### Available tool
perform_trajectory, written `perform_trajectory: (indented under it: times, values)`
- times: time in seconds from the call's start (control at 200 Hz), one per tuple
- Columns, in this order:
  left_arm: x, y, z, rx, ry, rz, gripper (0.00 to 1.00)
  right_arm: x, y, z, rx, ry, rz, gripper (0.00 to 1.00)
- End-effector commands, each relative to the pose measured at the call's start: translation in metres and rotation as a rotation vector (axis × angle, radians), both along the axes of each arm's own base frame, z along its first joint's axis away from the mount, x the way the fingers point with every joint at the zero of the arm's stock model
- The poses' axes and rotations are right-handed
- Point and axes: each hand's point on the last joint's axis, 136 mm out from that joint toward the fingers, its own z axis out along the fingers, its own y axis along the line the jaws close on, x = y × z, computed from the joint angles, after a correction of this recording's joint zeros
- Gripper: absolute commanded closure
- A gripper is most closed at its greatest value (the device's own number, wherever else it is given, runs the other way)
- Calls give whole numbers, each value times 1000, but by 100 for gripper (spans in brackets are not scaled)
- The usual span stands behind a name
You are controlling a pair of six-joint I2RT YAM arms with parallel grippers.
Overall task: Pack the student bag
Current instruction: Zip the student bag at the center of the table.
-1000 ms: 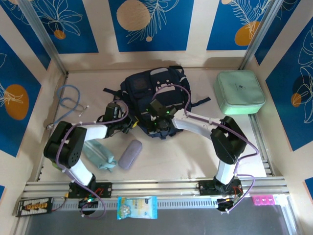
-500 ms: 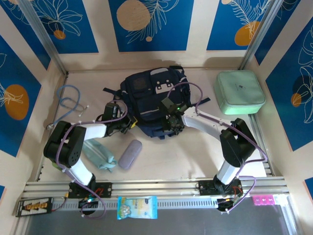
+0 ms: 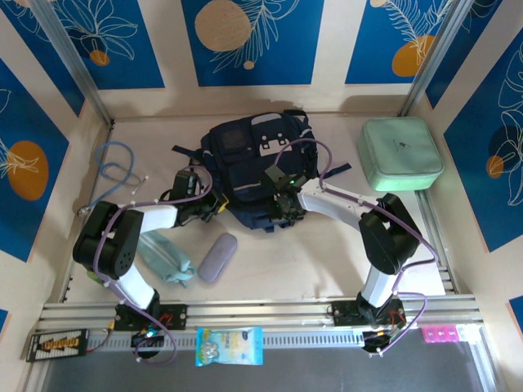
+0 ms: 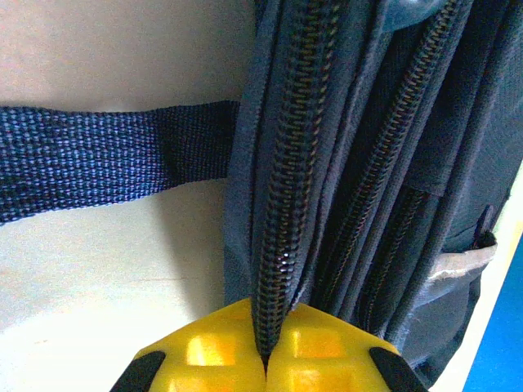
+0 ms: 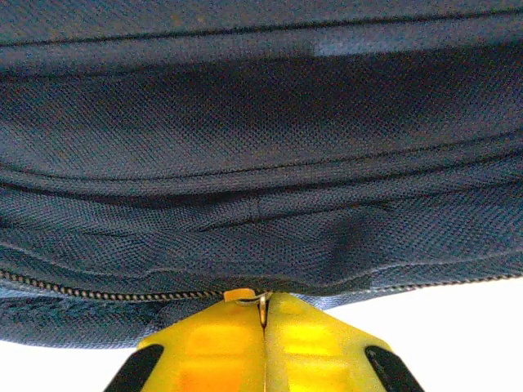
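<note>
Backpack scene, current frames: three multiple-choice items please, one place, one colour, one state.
1. Where is the green case relative to the backpack? A on top of it; B to its right, apart; C in front, at the near edge.
2. The left gripper pads are: A red; B white; C yellow.
3. The left gripper is: A shut on the backpack's zip seam; B wide open; C holding the case.
Answers: 1 B, the top view shows it by the right wall. 2 C, the wrist view shows yellow. 3 A, the zip runs between closed pads.
</note>
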Motion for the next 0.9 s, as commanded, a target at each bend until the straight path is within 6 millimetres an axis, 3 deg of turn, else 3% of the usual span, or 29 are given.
perform_trajectory:
  times: [0.0,0.235,0.39,0.52,0.625,0.77,0.895]
  values:
    - [12,8,5,36,-37,11,100,6,-17,3,-49,-38,-54,98]
    - [10,23,6,108,-46,19,100,5,-90,3,-72,-65,-253,97]
    - [14,21,11,126,-58,-8,100,2,-92,9,-43,-64,-248,98]
    - [25,21,19,167,-82,-36,100,2,-66,22,6,-77,-170,100]
    - [37,32,23,276,-89,-62,94,-2,-25,32,124,-61,-49,100]
    - [47,71,25,510,-71,-54,68,-10,36,40,332,-24,64,100]
    - [42,109,35,683,-24,-15,47,-4,77,39,476,5,85,100]
